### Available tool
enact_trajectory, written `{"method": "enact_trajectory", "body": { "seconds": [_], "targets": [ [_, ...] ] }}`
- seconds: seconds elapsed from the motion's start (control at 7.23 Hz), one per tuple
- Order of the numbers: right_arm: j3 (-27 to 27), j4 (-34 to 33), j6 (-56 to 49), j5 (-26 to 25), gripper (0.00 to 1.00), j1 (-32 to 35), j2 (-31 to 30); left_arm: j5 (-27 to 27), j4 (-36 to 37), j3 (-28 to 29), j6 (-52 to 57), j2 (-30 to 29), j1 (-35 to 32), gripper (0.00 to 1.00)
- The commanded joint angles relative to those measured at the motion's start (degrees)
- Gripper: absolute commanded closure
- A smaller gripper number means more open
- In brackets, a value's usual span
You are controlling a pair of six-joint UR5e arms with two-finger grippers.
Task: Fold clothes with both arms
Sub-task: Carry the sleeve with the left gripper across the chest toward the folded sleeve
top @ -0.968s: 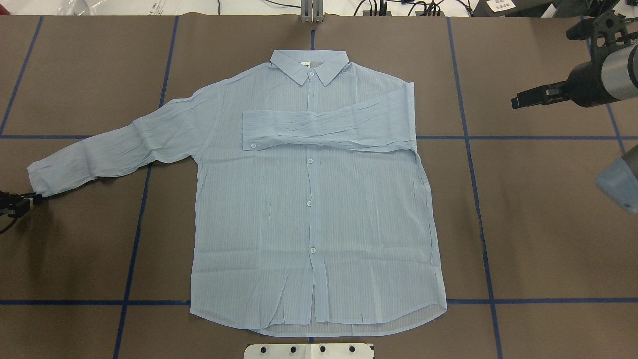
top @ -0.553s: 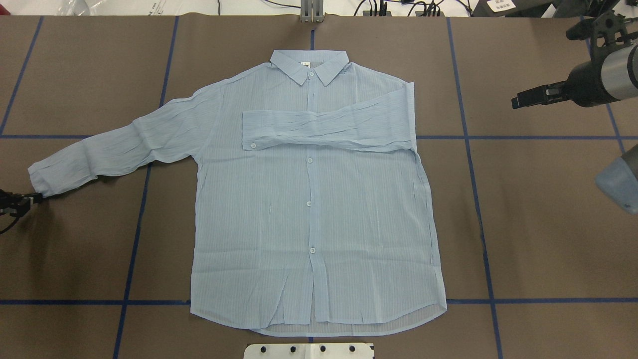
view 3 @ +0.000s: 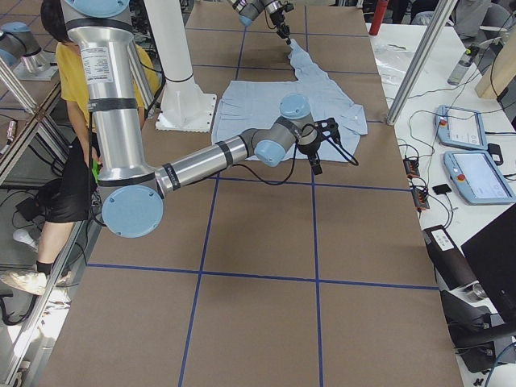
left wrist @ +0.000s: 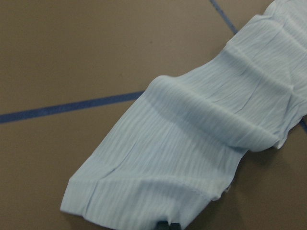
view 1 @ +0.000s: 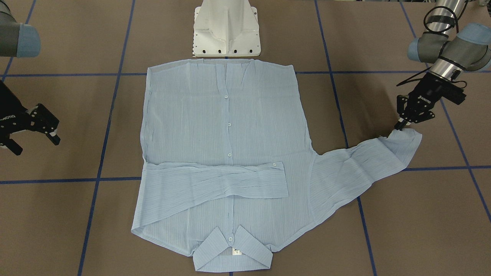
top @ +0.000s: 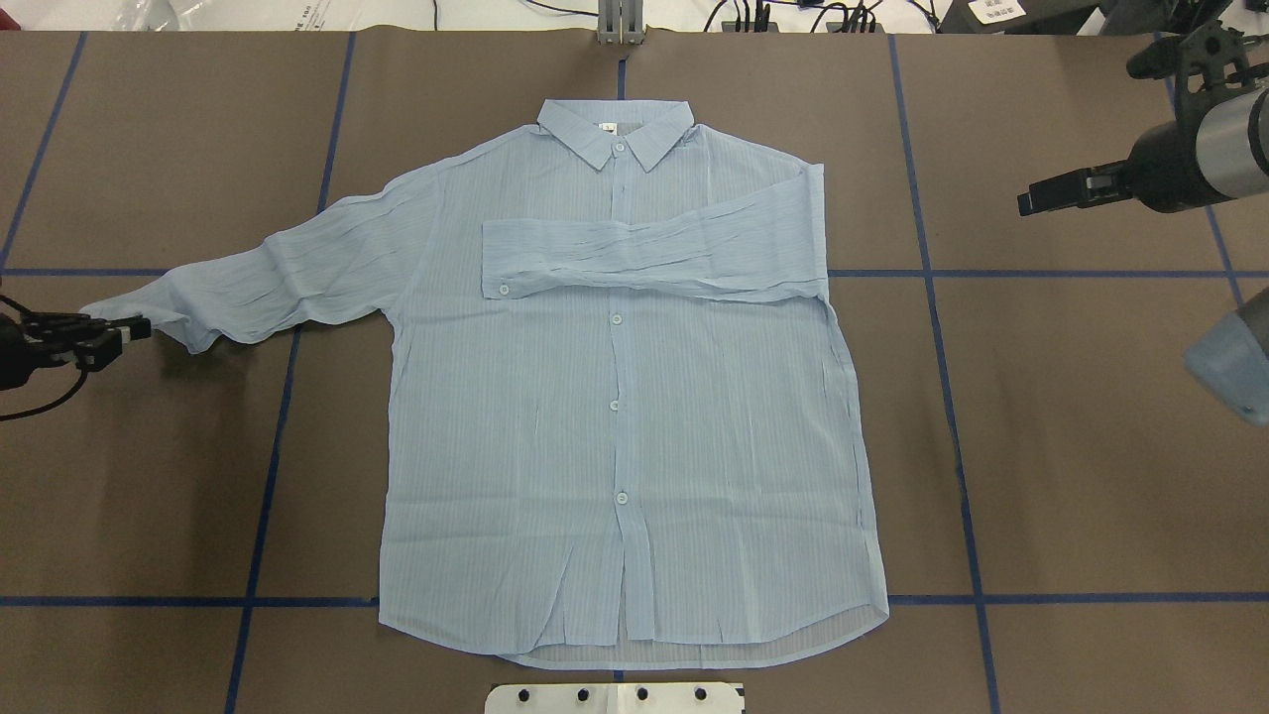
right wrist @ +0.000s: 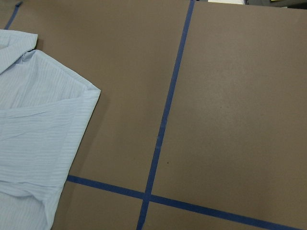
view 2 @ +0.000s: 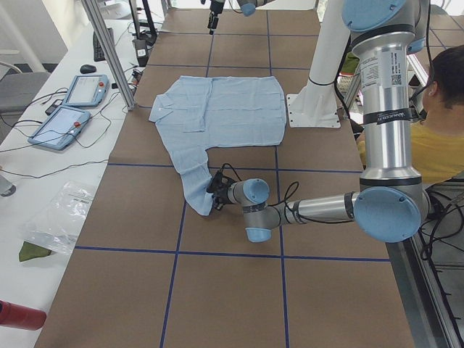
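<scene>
The light-blue striped shirt [top: 615, 397] lies flat and buttoned on the brown table, collar [top: 615, 129] at the far side. One sleeve [top: 644, 253] is folded across the chest. The other sleeve [top: 278, 278] stretches out to the left. My left gripper [top: 137, 326] is shut on that sleeve's cuff, low over the table; it also shows in the front-facing view [view 1: 400, 126]. The left wrist view shows the raised, rumpled sleeve [left wrist: 192, 143]. My right gripper [view 1: 37, 147] is open and empty, apart from the shirt, at the overhead view's right edge [top: 1031, 201].
The white pedestal base [view 1: 226, 28] stands just behind the shirt's hem. Blue tape lines [top: 932, 273] cross the brown table. An operator in yellow [view 2: 435, 123] sits behind the base. Two tablets [view 2: 72, 109] lie on the side table.
My left gripper has moved away from the robot and toward the shirt's body with the cuff in it, and the sleeve's end has bunched up. The right arm has not moved.
</scene>
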Motion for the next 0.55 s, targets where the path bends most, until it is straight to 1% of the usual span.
{"method": "enact_trajectory", "body": {
  "seconds": [0.0,0.14,0.28,0.41],
  "targets": [
    [-0.08,0.0,0.1,-0.13,0.0,-0.09,0.0,-2.3,6.33,-0.66,-8.55,-11.35,0.16,1.0],
    [-0.17,0.0,0.19,-0.22,0.0,-0.09,0.09,-2.75,11.86,0.3,-12.86,-18.81,0.42,1.0],
    [-0.17,0.0,0.19,-0.22,0.0,-0.09,0.09,-2.32,18.7,2.92,-16.13,-28.28,4.17,1.0],
    [-0.25,0.0,0.1,-0.22,0.0,-0.09,0.17,-1.35,26.68,4.77,-19.38,-36.55,7.42,1.0]
  ]
}}
